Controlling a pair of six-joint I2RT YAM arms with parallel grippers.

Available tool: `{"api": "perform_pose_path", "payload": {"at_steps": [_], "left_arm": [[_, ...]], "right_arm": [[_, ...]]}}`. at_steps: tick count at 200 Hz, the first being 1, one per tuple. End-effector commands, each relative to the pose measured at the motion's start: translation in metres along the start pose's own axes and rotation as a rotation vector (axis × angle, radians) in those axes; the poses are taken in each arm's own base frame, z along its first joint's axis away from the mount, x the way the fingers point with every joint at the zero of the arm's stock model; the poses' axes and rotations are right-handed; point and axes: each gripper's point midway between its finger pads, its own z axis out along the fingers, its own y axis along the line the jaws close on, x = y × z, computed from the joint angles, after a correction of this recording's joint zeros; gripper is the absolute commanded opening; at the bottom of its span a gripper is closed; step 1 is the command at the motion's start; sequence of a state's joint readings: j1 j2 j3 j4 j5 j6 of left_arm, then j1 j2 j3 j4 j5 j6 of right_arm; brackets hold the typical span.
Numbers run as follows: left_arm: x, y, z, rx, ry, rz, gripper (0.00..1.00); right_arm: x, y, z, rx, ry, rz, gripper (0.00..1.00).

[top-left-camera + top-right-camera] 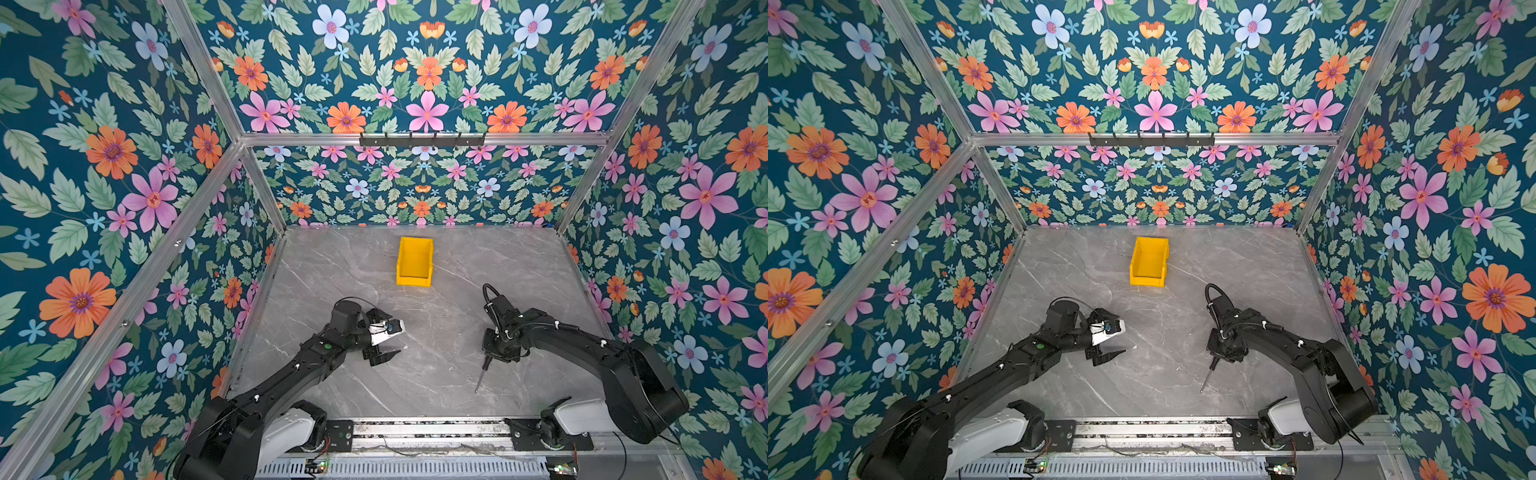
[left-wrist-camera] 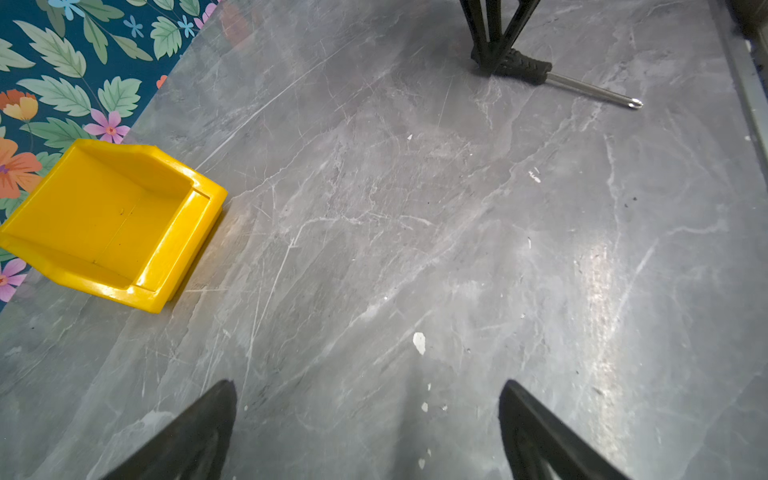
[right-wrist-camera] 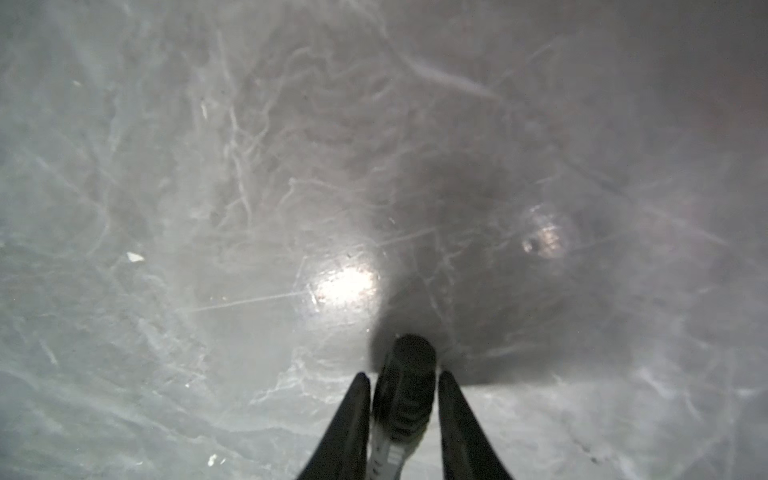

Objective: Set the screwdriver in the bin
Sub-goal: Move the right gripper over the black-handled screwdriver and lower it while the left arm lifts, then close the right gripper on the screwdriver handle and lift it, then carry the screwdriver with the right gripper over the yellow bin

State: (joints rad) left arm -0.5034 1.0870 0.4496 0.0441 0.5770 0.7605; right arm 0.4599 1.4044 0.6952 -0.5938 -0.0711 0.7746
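**Screwdriver tilted, right jaws narrow around its handle**

The left gripper (image 2: 369, 386) hovered over the near-left part of the grey marble table (image 1: 519, 270), jaws wide, nothing between them.

The bin (image 1: 413, 284) stood at the far middle of the table, upright, with its lowered lip facing the near side.

The screwdriver (image 1: 481, 375) stood tilted, handle up, at the near right, well apart from the bin. Its handle pointed toward the far side and its shaft tip toward the near edge.

The right gripper (image 3: 404, 376) was down at the table with its jaws narrow. Its fingers (image 3: 360, 399) sat close on either side of the black handle. Whether they actually pressed on it could not be told.
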Motion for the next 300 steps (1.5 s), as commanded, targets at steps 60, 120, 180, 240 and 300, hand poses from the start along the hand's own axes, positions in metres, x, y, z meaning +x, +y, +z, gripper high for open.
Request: {"api": "perform_pose_path", "payload": {"at_steps": [60, 120, 180, 240, 300], "left_arm": [[0.001, -0.002, 0.001, 0.009, 0.008, 0.000, 1.00], [0.001, -0.001, 0.001, 0.006, 0.008, -0.008, 1.00], [-0.006, 0.002, -0.002, -0.017, -0.021, -0.020, 1.00], [-0.023, 0.023, -0.008, -0.123, -0.101, -0.110, 1.00], [-0.049, 0.050, -0.026, -0.244, -0.166, -0.154, 1.00]], "right_arm": [[-0.002, -0.005, 0.003, 0.031, -0.005, 0.018, 0.18], [-0.005, 0.002, 0.002, 0.007, -0.013, 0.004, 0.11], [-0.023, 0.021, -0.016, -0.051, -0.082, -0.035, 0.10], [-0.063, 0.059, -0.040, -0.108, -0.195, -0.109, 0.10], [-0.115, 0.118, -0.077, -0.191, -0.318, -0.208, 0.10]]}}
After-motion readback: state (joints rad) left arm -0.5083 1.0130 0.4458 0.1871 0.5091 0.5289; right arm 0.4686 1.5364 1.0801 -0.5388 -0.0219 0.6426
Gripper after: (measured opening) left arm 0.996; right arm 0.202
